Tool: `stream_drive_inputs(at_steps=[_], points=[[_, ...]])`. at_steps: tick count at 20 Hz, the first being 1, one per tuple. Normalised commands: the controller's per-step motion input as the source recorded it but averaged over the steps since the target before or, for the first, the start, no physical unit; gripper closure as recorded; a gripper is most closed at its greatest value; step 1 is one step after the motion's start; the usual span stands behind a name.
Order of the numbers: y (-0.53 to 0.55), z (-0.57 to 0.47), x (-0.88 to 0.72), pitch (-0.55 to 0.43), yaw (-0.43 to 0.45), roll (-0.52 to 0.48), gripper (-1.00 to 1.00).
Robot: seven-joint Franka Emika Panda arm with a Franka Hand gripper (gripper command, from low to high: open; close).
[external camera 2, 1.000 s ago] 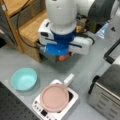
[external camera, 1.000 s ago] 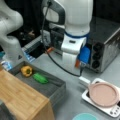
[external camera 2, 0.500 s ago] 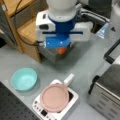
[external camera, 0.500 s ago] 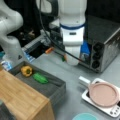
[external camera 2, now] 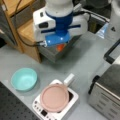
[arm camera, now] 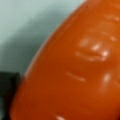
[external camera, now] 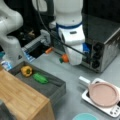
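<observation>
I'm seeing the carrot (arm camera: pixel 75 65) filling the wrist view, hard up against the camera — in a front view it (external camera: pixel 64 58) is showing orange with a green tip at the gripper (external camera: pixel 71 58), above the grey table (external camera: pixel 72 75); the fingers are clamped on it. Further off, the grey tray (external camera: pixel 53 86) is holding a yellow pepper (external camera: pixel 26 71) and a green vegetable (external camera: pixel 40 78), and the toaster oven (external camera: pixel 105 47) is standing behind.

Bare table (external camera: pixel 75 72) lies open between the grey tray (external camera: pixel 53 86), toaster oven (external camera: pixel 105 50) and hot plate (external camera: pixel 100 98).
</observation>
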Motion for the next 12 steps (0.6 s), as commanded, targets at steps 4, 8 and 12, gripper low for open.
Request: stream_drive_inputs(at_steps=[4,8,12], points=[[-0.17,-0.10,-0.10,-0.068,0.239,0.122,1.00],[-0.19,-0.04,-0.10,-0.040,0.285,0.120,1.00],[-0.20,-0.05,-0.11,-0.046,0.307,0.092,1.00]])
